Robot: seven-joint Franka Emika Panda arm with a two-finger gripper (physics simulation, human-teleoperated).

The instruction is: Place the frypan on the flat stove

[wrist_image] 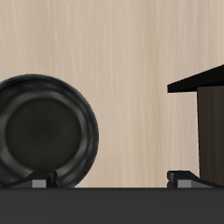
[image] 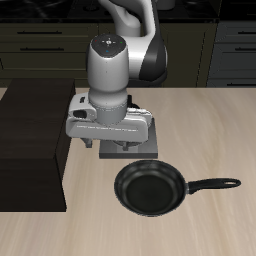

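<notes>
The frypan [image: 150, 188] is a round black pan lying flat on the wooden table near the front edge, with its long handle [image: 215, 184] pointing sideways. It also shows in the wrist view [wrist_image: 44, 131]. My gripper [image: 120, 152] hangs just behind the pan's rim, pointing down, open and empty. In the wrist view my gripper [wrist_image: 111, 179] shows two fingertips [wrist_image: 39, 181] set wide apart, with nothing between them. I can make out the flat stove; it is under my gripper, partly hidden by it.
A large dark cabinet block [image: 30, 140] stands on the table beside my gripper and also shows in the wrist view [wrist_image: 206, 122]. Dark kitchen cabinets [image: 40, 45] run along the back.
</notes>
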